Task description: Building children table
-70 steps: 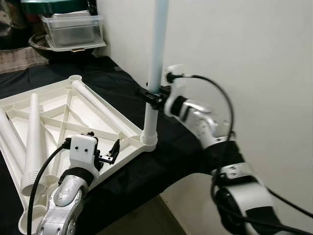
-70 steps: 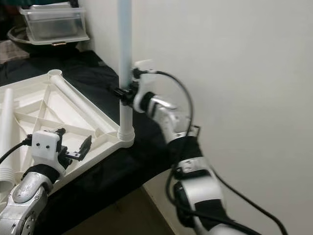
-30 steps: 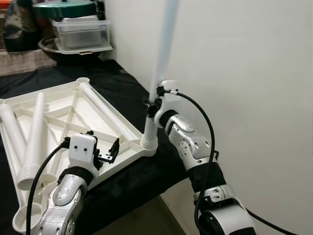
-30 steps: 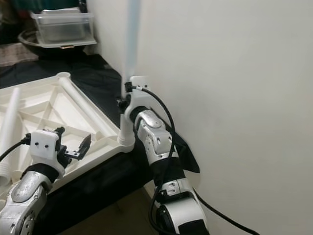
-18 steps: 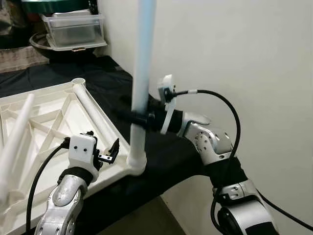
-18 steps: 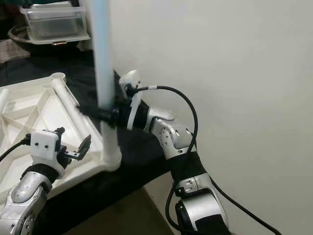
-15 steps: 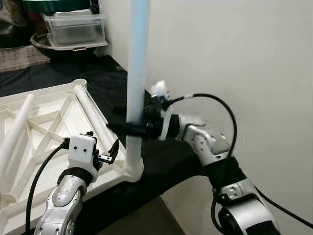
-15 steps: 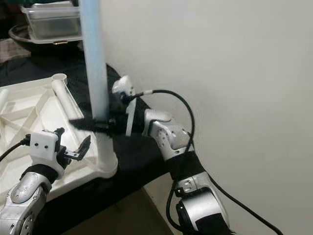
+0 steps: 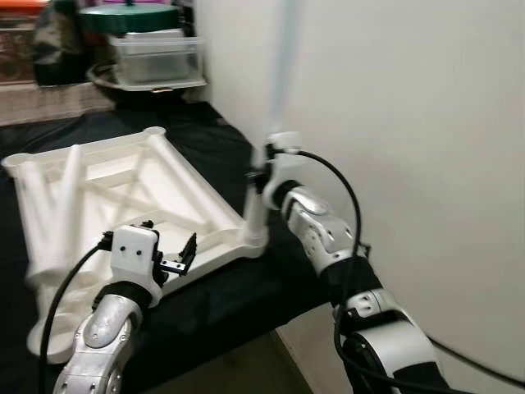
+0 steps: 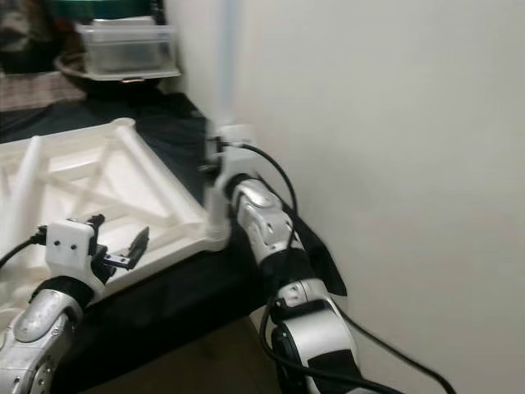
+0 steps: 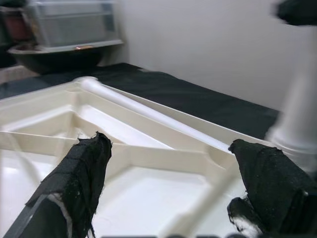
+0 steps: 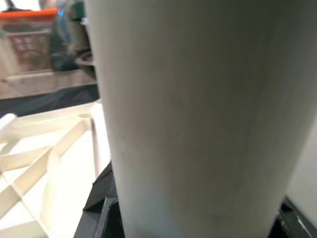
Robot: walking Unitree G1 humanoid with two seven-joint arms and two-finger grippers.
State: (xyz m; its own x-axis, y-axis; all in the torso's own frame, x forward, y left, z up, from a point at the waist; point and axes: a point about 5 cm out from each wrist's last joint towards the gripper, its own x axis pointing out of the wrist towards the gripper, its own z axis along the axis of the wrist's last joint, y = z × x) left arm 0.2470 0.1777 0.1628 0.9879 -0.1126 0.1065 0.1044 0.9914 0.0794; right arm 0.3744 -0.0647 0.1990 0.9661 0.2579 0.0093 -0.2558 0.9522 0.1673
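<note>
Jaws: right gripper (image 9: 261, 176) clenched around upright table leg (image 9: 283, 57); left gripper (image 9: 174, 259) released.
Progress: one leg socketed in inverted table top (image 9: 123, 185); loose legs (image 9: 61, 209) remain.

The left gripper (image 9: 179, 259) holds its fingers (image 11: 84, 173) spread, with open air between them; past their tips lies the ribbed underside of the white tabletop (image 9: 123, 185), and loose legs (image 9: 61, 205) rest across it farther off. The upright leg (image 9: 279, 74) packs the gap between the right gripper's (image 9: 256, 174) fingers, and the wall (image 9: 410, 123) stands close behind them. Beyond the tabletop, a dark bowl with plastic containers stands at the black cloth's far end.
</note>
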